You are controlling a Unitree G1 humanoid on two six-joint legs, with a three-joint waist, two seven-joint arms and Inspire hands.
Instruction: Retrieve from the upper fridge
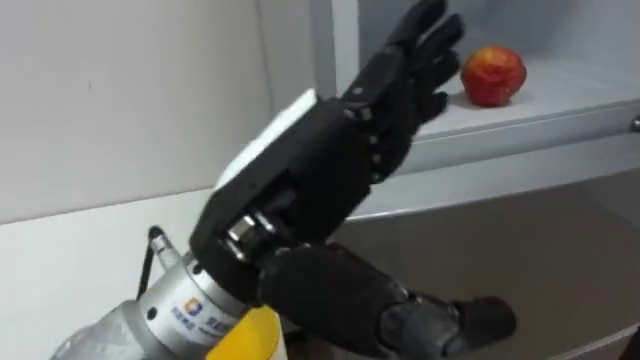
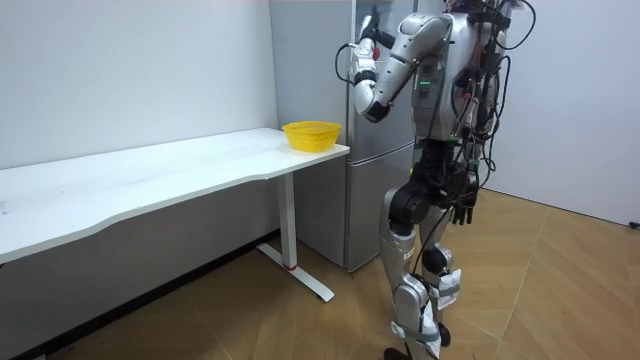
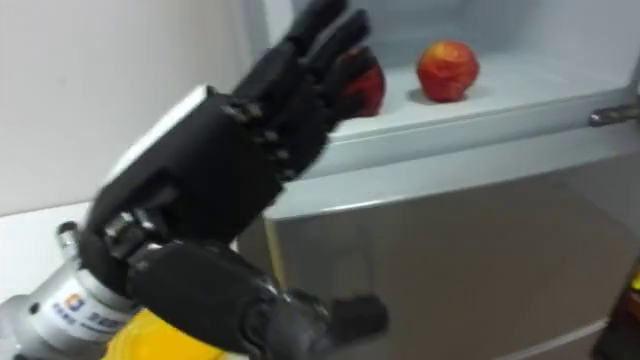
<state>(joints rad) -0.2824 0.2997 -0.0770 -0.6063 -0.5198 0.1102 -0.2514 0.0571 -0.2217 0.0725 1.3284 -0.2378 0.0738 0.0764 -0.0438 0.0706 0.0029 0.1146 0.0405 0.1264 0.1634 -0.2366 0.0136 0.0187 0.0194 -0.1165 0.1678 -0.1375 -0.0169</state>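
While my left hand (image 1: 320, 165) hovers released by the fridge shelf (image 1: 560, 108), the apple (image 1: 493, 75) sits ungrasped; grasp and withdrawal are left.

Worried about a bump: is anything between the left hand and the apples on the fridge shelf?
Nothing visible: the open left hand is raised right before the nearer apple on the shelf.

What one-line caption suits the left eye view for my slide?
Left robot hand, fingers straight, raised toward a round red apple on the white upper fridge shelf.
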